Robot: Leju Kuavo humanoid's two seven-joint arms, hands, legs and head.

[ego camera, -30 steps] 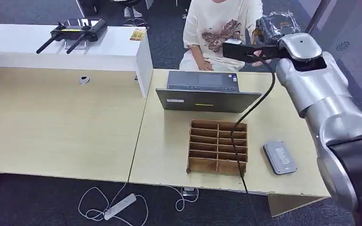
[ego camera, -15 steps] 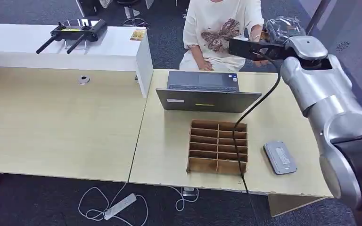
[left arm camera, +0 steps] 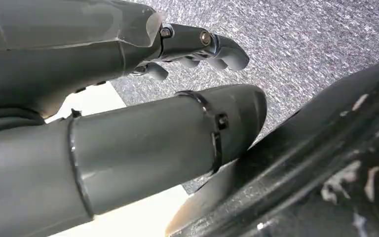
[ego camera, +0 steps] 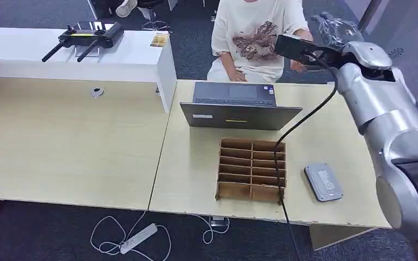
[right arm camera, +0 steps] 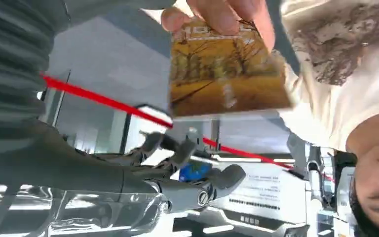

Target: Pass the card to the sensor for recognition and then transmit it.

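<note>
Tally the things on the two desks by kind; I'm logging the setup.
Laptop: 1
Cardboard divider tray: 1
Grey card sensor: 1
Black remote controller with antennas: 1
Small yellow card or box: 1
Total: 5

My right arm (ego camera: 383,117) is silver, the card (right arm camera: 227,74) shows a golden-orange scene of autumn trees, the person's shirt (ego camera: 256,30) is cream with a brown butterfly print (mottled), and the pale wood table (ego camera: 196,163) carries a brown divided box (ego camera: 251,169) and a grey sensor (ego camera: 323,181).
</note>
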